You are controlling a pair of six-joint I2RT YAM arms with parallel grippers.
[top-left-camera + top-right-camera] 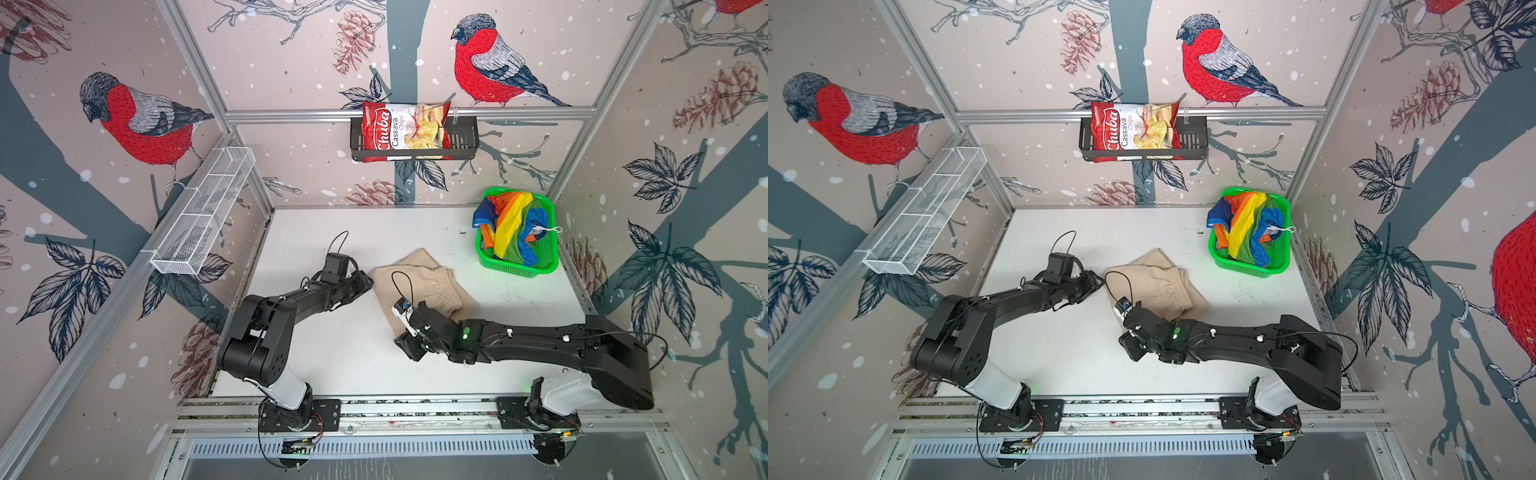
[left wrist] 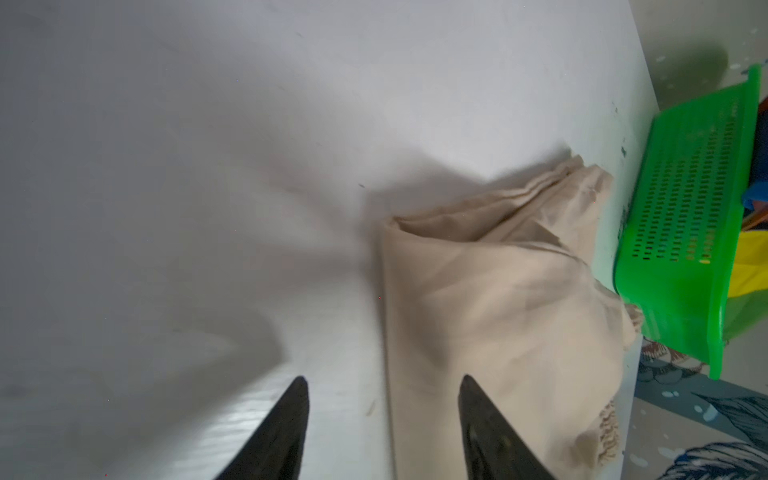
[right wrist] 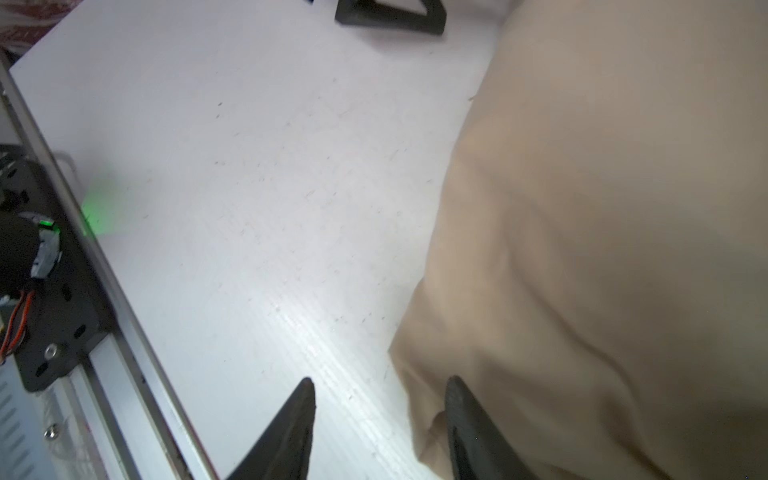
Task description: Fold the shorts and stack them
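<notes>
Right gripper — jaws apart, gripping nothing; an edge of the beige shorts runs between its 2 fingers, 1 over cloth, 1 over the bare table. Left gripper — also open and empty, low at the left edge of the same shorts, 1 finger over cloth. The beige shorts lie folded at mid-table between the 2 grippers, elastic waist toward the right. The rainbow shorts sit crumpled in the basket at the far right corner, drawstring at its right rim, well apart from both grippers.
</notes>
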